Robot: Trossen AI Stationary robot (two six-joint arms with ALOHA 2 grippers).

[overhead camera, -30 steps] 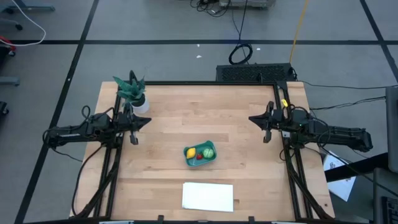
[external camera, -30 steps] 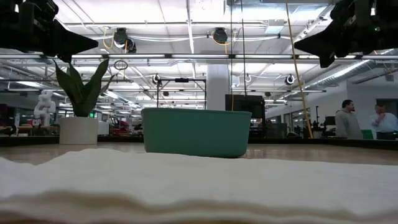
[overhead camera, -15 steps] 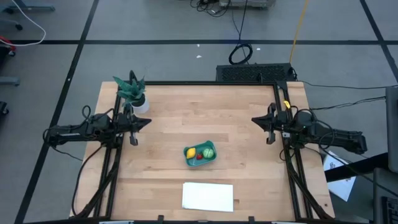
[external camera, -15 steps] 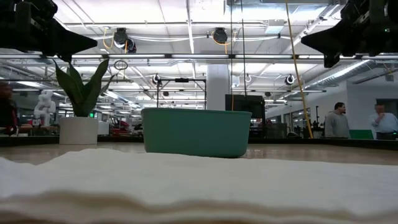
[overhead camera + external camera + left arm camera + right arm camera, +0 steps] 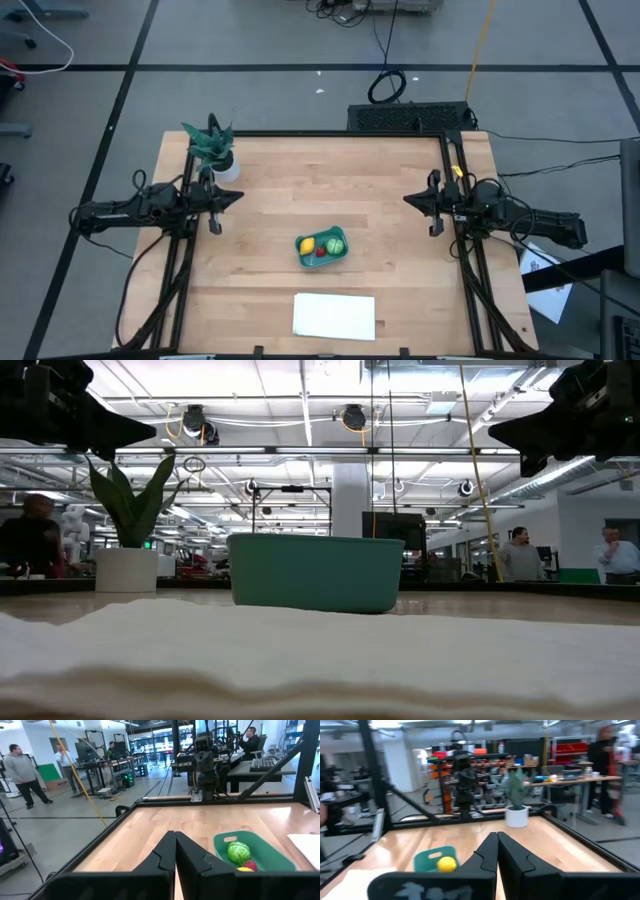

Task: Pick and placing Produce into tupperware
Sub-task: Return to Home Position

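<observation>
The teal-blue tupperware [image 5: 322, 248] rests on the table's middle, toward the near side, and holds all three fruits: the yellow lemon [image 5: 307, 246], the round green one [image 5: 335, 243] and the red strawberry [image 5: 321, 253]. The low view shows only the tupperware's wall [image 5: 316, 572]. In the left wrist view the tupperware [image 5: 265, 853] shows the green fruit [image 5: 238, 852] above the red one [image 5: 250, 865]. My left gripper [image 5: 240, 195] hovers shut at the table's left side, above the surface. My right gripper [image 5: 405, 199] hovers shut at the right side. Both touch nothing.
A teal potted plant [image 5: 214, 148] in a white pot stands at the far left corner. A flat white sheet [image 5: 334, 316] lies at the near edge, in front of the tupperware. People stand in the room beyond the table. Bare wood lies between the arms.
My right gripper has drawn back toward the table's right edge and slightly toward the near edge, staying shut. My left arm has kept still. The tupperware and fruits have not moved.
</observation>
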